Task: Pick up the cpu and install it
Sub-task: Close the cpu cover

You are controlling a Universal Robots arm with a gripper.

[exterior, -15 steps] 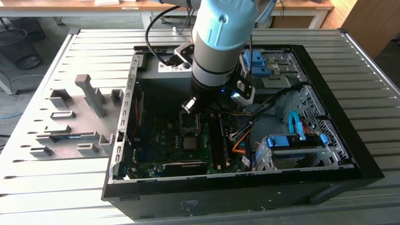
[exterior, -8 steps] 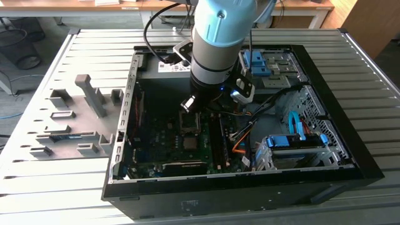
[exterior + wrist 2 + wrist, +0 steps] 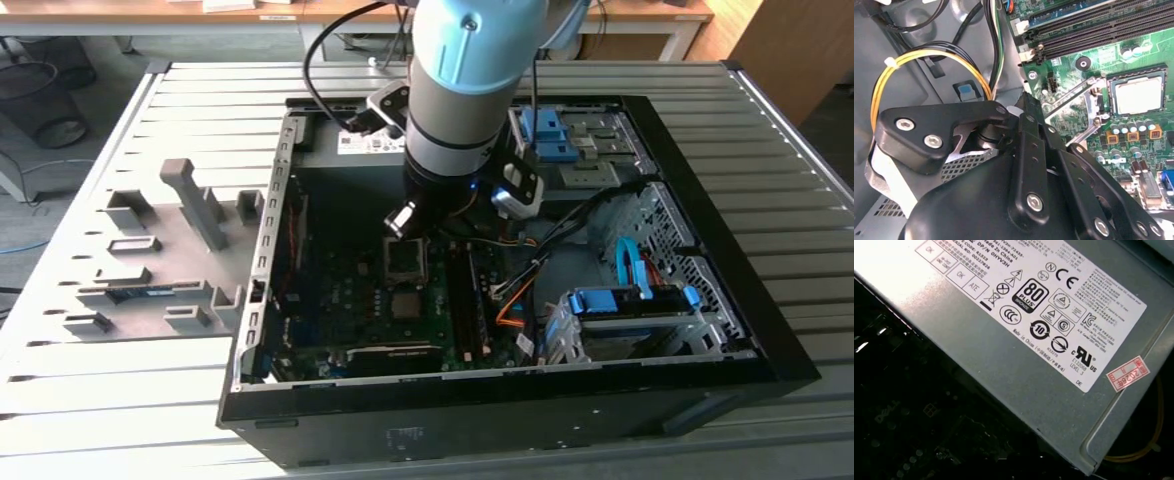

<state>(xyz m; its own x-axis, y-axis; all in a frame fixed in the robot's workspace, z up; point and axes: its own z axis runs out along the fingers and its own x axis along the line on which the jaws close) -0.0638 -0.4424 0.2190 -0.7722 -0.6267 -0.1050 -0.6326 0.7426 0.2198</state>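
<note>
1. The cpu [image 3: 1138, 96] sits flat in its socket [image 3: 1137, 75] on the green motherboard [image 3: 1106, 55], in the second wrist view; the socket's metal retention frame [image 3: 1089, 107] looks swung open beside it.
2. It's a small square chip with a pale, dull metal lid, edged by a dark socket frame.
3. I'd judge it light and rigid but delicate: the underside contacts wouldn't forgive a tilt or a scrape. The safe hold would be by opposite edges, kept level.
4. The hand [image 3: 424, 222] hangs low inside the open computer case [image 3: 694, 330], just above the board near the socket. Its fingers are together, with nothing between them.
5. The case lies on the slatted desk [image 3: 160, 400], with the grey power supply [image 3: 1019, 355] close behind the arm.
</note>
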